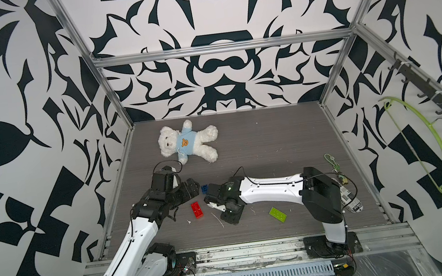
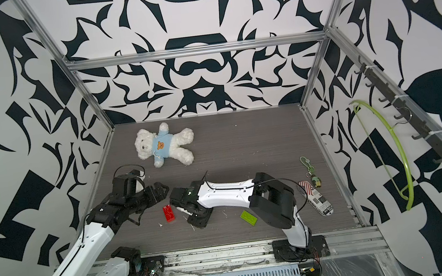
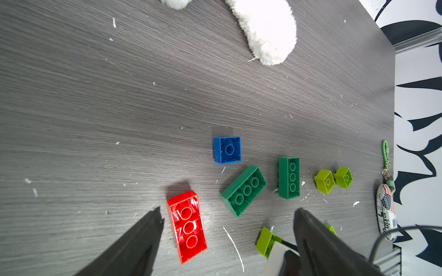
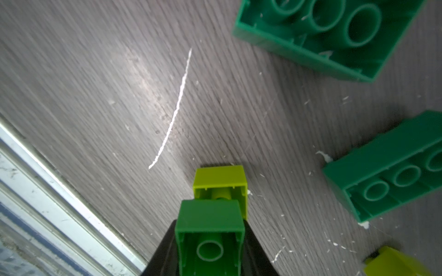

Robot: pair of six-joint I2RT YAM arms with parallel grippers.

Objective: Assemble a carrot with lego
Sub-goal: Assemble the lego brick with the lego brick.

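On the grey desk [image 1: 257, 145], the lego [image 3: 244, 191], probably light, stiff and slick, lies scattered near-centre, best pinched across flat sidewalls; left tool [image 3: 229, 210] gapes near the red brick [image 3: 187, 225], right tool [image 4: 210, 251] clamps a green square brick [image 4: 209, 219].

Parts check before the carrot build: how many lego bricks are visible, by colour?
red brick: 1
blue brick: 1
dark green bricks: 2
mid-green brick, held in the right end effector: 1
lime bricks: 4
Total: 9 visible; the arms may hide more.
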